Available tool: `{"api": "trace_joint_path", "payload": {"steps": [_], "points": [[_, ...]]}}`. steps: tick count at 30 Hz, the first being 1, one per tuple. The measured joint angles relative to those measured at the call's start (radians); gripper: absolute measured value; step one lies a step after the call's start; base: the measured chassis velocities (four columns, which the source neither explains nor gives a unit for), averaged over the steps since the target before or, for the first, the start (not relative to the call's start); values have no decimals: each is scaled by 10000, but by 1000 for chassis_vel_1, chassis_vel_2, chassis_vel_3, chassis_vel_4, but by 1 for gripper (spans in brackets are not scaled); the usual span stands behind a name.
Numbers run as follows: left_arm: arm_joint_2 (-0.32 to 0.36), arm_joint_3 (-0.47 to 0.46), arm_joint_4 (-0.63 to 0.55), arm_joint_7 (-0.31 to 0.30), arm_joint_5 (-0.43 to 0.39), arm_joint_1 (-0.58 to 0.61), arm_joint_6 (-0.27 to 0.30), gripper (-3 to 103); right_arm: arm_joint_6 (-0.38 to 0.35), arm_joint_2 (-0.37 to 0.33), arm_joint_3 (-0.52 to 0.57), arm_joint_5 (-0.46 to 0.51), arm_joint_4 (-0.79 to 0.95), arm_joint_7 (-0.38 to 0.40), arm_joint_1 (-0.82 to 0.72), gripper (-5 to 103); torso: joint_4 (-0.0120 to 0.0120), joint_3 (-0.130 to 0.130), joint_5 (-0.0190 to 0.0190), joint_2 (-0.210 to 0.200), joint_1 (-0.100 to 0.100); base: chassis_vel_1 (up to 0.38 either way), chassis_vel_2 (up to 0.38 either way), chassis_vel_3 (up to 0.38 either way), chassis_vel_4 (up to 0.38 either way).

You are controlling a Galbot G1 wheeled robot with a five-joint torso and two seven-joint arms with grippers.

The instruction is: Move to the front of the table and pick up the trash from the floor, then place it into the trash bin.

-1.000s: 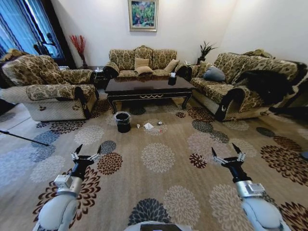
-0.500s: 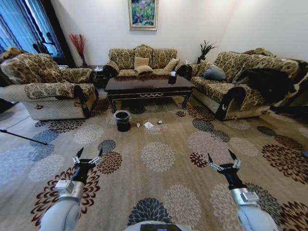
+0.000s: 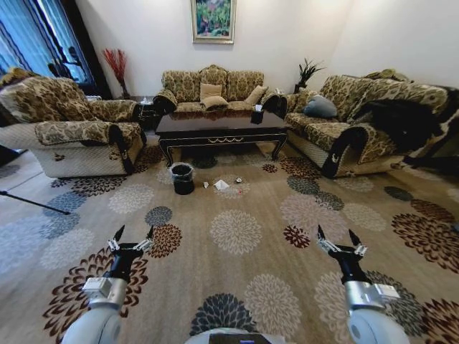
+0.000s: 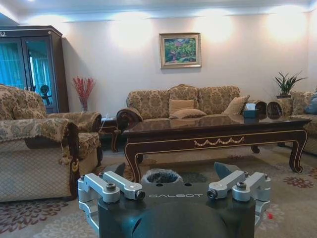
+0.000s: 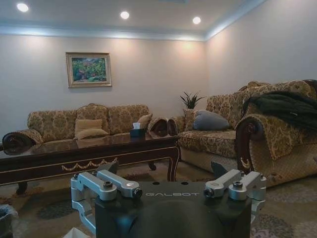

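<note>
Ahead, the glossy dark wooden table (image 3: 221, 127) stands on curved legs. Near its front, white crumpled trash (image 3: 221, 186) lies on the flowered carpet (image 3: 237, 233) beside the round black trash bin (image 3: 182, 178). Left gripper (image 3: 130, 239) and right gripper (image 3: 338, 240) hover high, jaws spread, empty.

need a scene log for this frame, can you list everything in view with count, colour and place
table: one, glossy dark wood, centre of the room before the far sofa
trash bin: one, black with greyish liner, on the carpet at the table's front left corner
trash: a few small pieces, mostly white, on the carpet beside the bin
tissue box: one, dark, on the table's right end
sofas: three, gold floral, left, far and right of the table
painting: one, green, on the far wall
carpet: one, beige with flower medallions
left gripper: open, high over the near carpet
right gripper: open, high over the near carpet
</note>
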Motion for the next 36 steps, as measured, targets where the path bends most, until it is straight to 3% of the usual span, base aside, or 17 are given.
{"api": "trace_joint_path", "payload": {"steps": [12,17,20,24,29,36], "points": [[-60,34,76,20,3,-6,-97,100,356,7,-5,-475,-133,-156,148,100,-1,-288,1,-475,-187,0,0,0,0],[-69,83,122,31,34,2,-109,100,865,-134,-63,-24,-180,-1144,230,100,1,-394,0,-665,-271,0,0,0,0],[-44,89,134,35,47,-25,-110,100,887,-215,-106,64,-163,-2156,162,100,1,-491,1,-829,-336,0,0,0,0],[-19,89,152,54,53,-42,-110,100,535,-267,-208,191,-112,-2575,10,100,-2,-592,0,-985,-393,0,0,0,0],[-7,75,181,64,60,-35,-110,100,724,-380,-129,49,-349,-3217,153,100,0,-726,2,-1193,-465,0,0,0,0],[-49,115,213,71,178,-43,-116,100,823,-524,-143,-39,-275,-3087,303,100,1,-882,1,-1447,-564,0,0,0,0]]}}
